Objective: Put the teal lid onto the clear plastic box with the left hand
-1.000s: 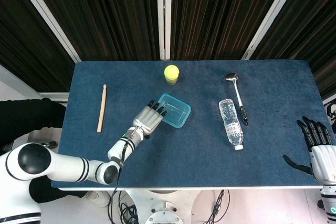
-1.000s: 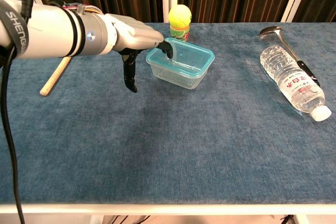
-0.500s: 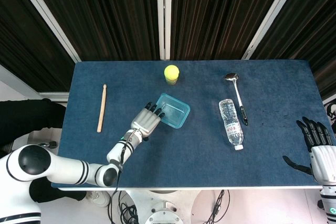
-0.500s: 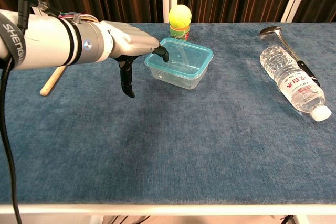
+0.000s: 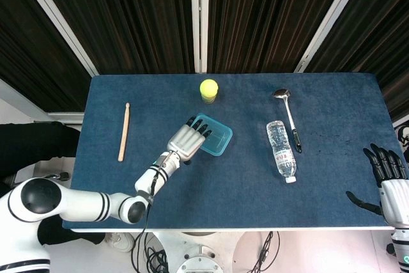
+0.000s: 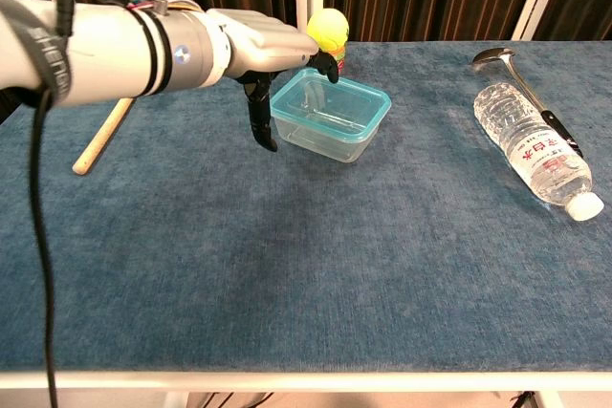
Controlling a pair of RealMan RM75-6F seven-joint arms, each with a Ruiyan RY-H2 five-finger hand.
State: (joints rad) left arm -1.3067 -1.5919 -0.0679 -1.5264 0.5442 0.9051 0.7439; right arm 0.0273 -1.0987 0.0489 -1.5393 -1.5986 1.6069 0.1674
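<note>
The clear plastic box (image 5: 215, 135) (image 6: 330, 121) stands left of the table's middle, and the teal lid (image 6: 337, 100) lies on top of it as a teal rim. My left hand (image 5: 187, 139) (image 6: 270, 48) hovers flat over the box's left edge. Its fingers are stretched out and its thumb hangs down beside the box wall, holding nothing. The fingertips (image 6: 327, 64) are just above the far left corner of the lid; I cannot tell whether they touch it. My right hand (image 5: 387, 178) stays spread at the table's right front corner, seen only in the head view.
A wooden stick (image 5: 123, 131) (image 6: 99, 137) lies at the left. A yellow ball on a small green jar (image 5: 208, 89) (image 6: 328, 37) stands right behind the box. A water bottle (image 5: 282, 150) (image 6: 534, 150) and a metal ladle (image 5: 288, 117) (image 6: 512, 69) lie to the right.
My left hand has risen from the box's near left rim and moved forward and to the right over it. The box has stayed almost in place. The right hand is still.
</note>
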